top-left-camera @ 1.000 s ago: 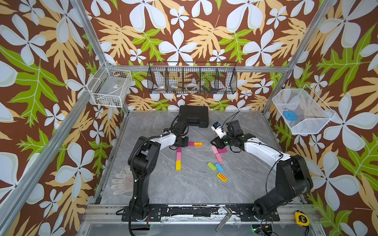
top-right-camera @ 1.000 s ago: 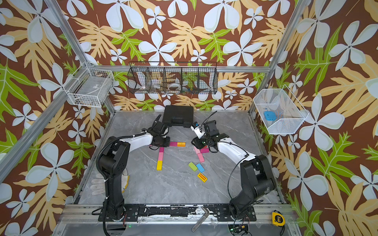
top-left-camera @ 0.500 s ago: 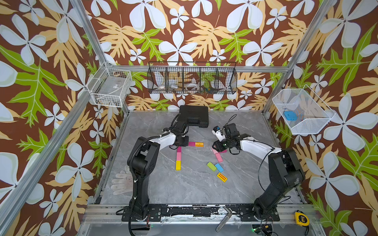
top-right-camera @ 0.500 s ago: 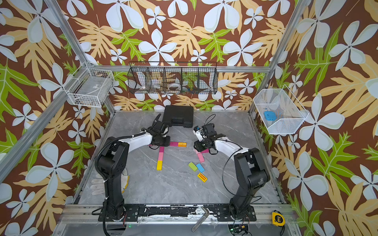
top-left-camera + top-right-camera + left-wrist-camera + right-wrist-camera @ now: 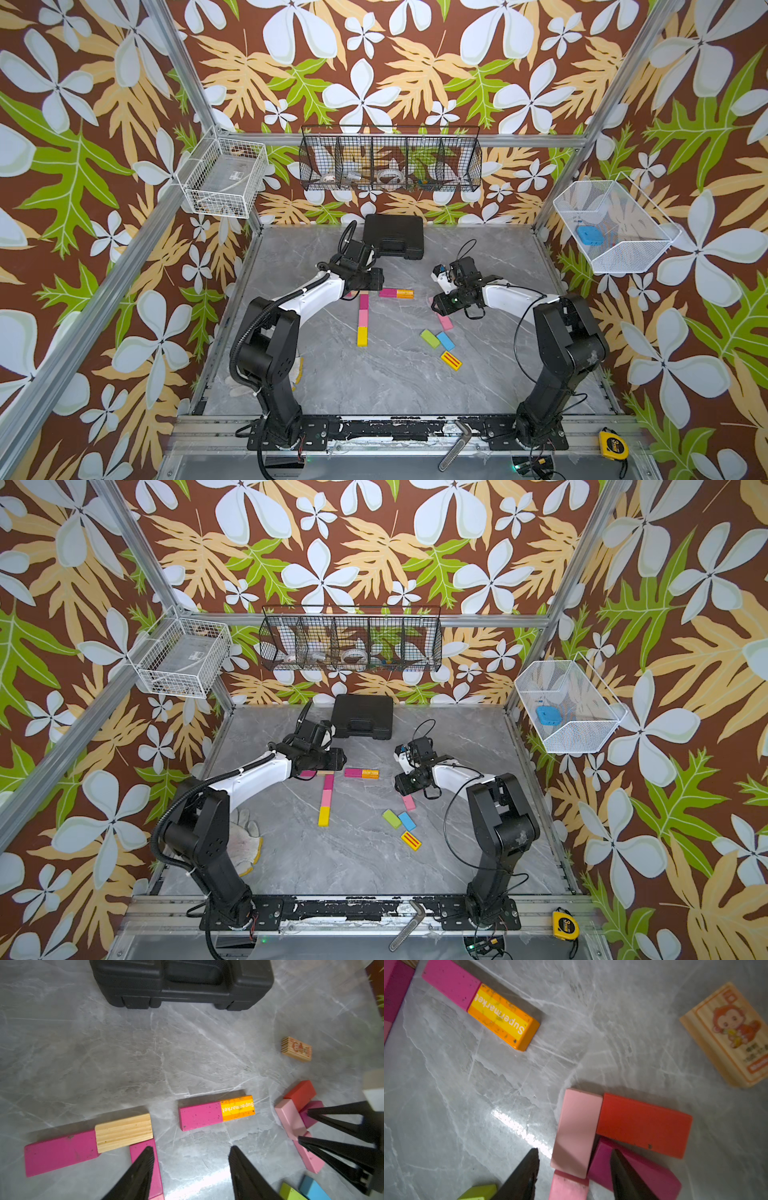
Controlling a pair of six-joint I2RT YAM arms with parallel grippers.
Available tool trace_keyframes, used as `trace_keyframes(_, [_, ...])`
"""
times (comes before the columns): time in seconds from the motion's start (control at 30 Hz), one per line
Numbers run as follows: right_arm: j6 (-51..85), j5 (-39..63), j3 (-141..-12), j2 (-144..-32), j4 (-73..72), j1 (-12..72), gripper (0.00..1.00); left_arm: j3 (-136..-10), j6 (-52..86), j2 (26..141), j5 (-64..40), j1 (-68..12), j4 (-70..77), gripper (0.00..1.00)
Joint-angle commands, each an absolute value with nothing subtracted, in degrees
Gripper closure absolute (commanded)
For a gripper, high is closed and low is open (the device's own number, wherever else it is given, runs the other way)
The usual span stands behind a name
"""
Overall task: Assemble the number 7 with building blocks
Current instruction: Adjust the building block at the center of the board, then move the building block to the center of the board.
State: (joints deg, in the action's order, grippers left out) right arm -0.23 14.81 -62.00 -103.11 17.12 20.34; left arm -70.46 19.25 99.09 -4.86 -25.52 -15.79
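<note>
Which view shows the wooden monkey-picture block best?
Right wrist view: the monkey block lies flat, close, its picture clear. The left wrist view shows the monkey block small and far off. In both top views I cannot make it out.

Brown floral wallpaper (image 5: 374, 62), grey marbled tabletop (image 5: 395, 374), aluminium frame post (image 5: 178, 62), black wire wall basket (image 5: 390, 158)

Building blocks (image 5: 363, 309) flat — magenta-pink-yellow column (image 5: 325, 798), magenta-orange bar (image 5: 361, 773), loose cluster (image 5: 430, 338) apart.
</note>
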Motion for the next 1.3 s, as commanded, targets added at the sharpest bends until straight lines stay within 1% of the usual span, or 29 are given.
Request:
trace_keyframes(0.0, [1.0,14.7,-61.8,-103.7,17.0,20.7,0.45,-68.6,20.4,96.3,-6.1,-25.6,-13.5,0.35])
trace_keyframes(0.03, [1.2,14.8,-61.8,-103.9,16.9,20.8,0.45,-67.9,20.5,95.4,-6.1,-25.6,-13.2,0.31])
trace_keyframes(0.17, [2.0,14.4,-62.3,-105.2,16.7,21.6,0.46,-65.8,20.6,92.6,-6.1,-25.6,-12.3,0.28])
trace_keyframes(0.4, [4.4,12.8,-63.0,-106.9,16.9,22.1,0.49,-64.5,20.4,91.2,-7.1,-25.6,-11.3,0.27])
trace_keyframes(0.5, [5.2,12.8,-62.9,-106.4,16.6,23.2,0.57,-64.4,20.4,91.1,-7.6,-25.6,-10.8,0.26])
trace_keyframes(0.6, [7.4,11.5,-63.2,-106.9,16.3,23.8,0.61,-64.1,20.6,91.0,-8.2,-25.6,-10.3,0.26])
trace_keyframes(0.73, [11.5,9.9,-62.9,-106.9,15.5,24.8,0.70,-62.8,21.3,89.9,-8.5,-25.6,-8.8,0.26])
trace_keyframes(0.93, [19.6,9.7,-58.8,-104.1,11.6,27.3,0.80,-59.8,23.1,87.0,-9.3,-25.6,-5.0,0.26])
trace_keyframes(1.1, [25.7,7.6,-56.5,-102.2,8.8,30.6,0.81,-59.1,23.4,85.7,-10.5,-25.6,-3.8,0.26])
trace_keyframes(1.27, [30.9,5.7,-56.1,-102.3,5.4,33.2,0.80,-58.6,23.6,84.5,-11.1,-25.6,-3.0,0.25])
